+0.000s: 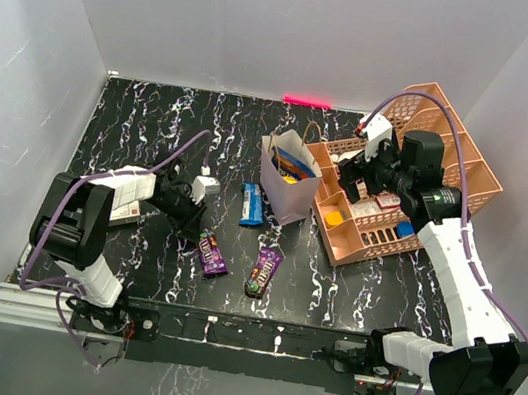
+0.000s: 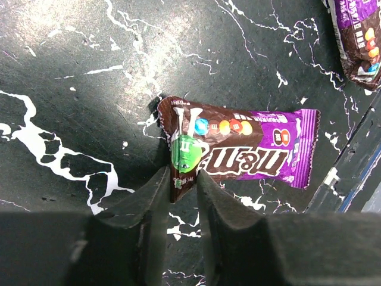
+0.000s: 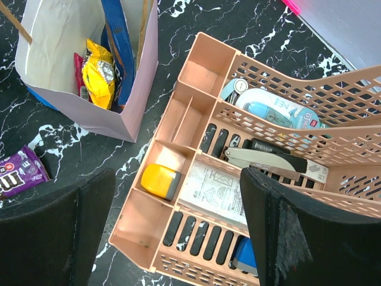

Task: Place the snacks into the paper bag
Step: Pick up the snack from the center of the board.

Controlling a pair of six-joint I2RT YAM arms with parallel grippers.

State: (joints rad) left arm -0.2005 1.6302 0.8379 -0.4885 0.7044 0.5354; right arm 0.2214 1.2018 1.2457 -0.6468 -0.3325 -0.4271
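Observation:
A purple-brown M&M's packet [image 2: 250, 149] lies on the black marbled table [image 1: 154, 128]; it also shows in the top view [image 1: 213, 253]. My left gripper [image 2: 182, 179] is down at the packet's brown end and pinches its raised corner between nearly closed fingers. A second purple packet [image 1: 264, 271] lies to its right, and a blue packet [image 1: 253, 204] lies beside the paper bag [image 1: 287, 183]. The bag [image 3: 107, 113] stands upright and holds a yellow packet [image 3: 98, 74] and a blue pouch [image 3: 119, 42]. My right gripper [image 3: 178, 179] hangs wide open and empty over the salmon tray.
The salmon-pink mesh organiser tray [image 1: 379, 239] with office items stands right of the bag, touching or nearly touching it. A taller mesh basket [image 1: 455, 148] leans at the back right. White walls close in the table on three sides.

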